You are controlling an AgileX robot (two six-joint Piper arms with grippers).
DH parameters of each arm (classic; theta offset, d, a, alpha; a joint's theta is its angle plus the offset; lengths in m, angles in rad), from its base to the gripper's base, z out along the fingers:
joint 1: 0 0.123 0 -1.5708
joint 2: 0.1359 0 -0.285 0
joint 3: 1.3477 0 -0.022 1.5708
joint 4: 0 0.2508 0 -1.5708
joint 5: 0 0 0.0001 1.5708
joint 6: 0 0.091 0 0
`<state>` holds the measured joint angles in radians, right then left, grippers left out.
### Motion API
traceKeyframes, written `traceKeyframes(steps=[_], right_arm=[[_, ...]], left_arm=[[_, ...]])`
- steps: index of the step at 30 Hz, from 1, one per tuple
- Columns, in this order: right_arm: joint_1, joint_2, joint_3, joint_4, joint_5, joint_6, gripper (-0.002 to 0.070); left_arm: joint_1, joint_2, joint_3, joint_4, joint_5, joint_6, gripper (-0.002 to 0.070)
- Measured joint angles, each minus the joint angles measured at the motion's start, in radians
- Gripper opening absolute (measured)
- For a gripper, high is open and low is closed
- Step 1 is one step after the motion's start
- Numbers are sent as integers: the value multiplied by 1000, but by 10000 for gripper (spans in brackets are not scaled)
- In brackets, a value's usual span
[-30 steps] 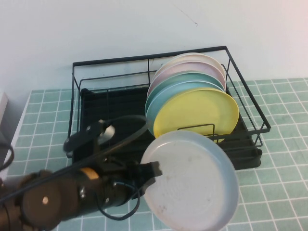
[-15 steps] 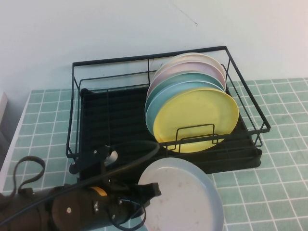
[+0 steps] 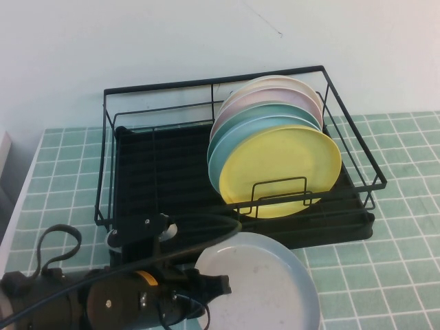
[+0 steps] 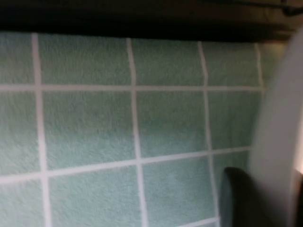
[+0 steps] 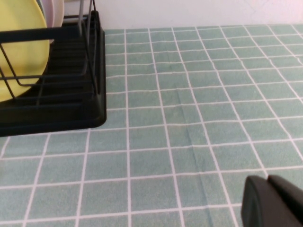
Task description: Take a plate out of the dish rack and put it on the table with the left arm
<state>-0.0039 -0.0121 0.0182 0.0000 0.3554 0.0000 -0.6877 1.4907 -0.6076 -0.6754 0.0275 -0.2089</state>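
Observation:
The pale grey-blue plate lies nearly flat and low over the table, just in front of the dish rack. My left gripper is opening at the plate's left rim, at the bottom of the high view. The left wrist view has a dark finger against the pale plate close above the green tiles. My right gripper is shut and holds nothing, low over bare tiles to the right of the dish rack; it is out of the high view.
Several plates stand upright in the right half of the rack, a yellow plate in front, with light blue, teal and pink ones behind. The rack's left half holds none. A white wall rises behind the table.
My left arm has sunk. The plate has dropped from a raised, tilted pose to nearly flat, close to the tiles.

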Motion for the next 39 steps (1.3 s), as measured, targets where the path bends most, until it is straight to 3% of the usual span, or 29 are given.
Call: traceKeyframes(steps=[9, 13, 18, 20, 22, 26, 28, 31, 39], right_arm=[[0, 0, 0, 0, 0, 0, -1], [0, 0, 0, 0, 0, 0, -1], [0, 0, 0, 0, 0, 0, -1], [0, 0, 0, 0, 0, 0, -1], [0, 0, 0, 0, 0, 0, -1], [0, 0, 0, 0, 0, 0, -1], [0, 0, 0, 0, 0, 0, -1], [0, 0, 0, 0, 0, 0, -1], [0, 0, 0, 0, 0, 0, -1]], left_arm=[[0, -27, 0, 83, 2, 142, 480], [0, -89, 0, 85, 2, 227, 530], [19, -215, 0, 93, 11, 332, 536], [26, -280, 0, 97, 19, 378, 507], [28, -359, 0, 102, 29, 429, 427], [28, -521, 0, 106, 53, 522, 125], [29, -581, 0, 106, 54, 550, 62], [30, -674, 0, 108, 57, 568, 22], [30, -776, 0, 108, 73, 575, 7]])
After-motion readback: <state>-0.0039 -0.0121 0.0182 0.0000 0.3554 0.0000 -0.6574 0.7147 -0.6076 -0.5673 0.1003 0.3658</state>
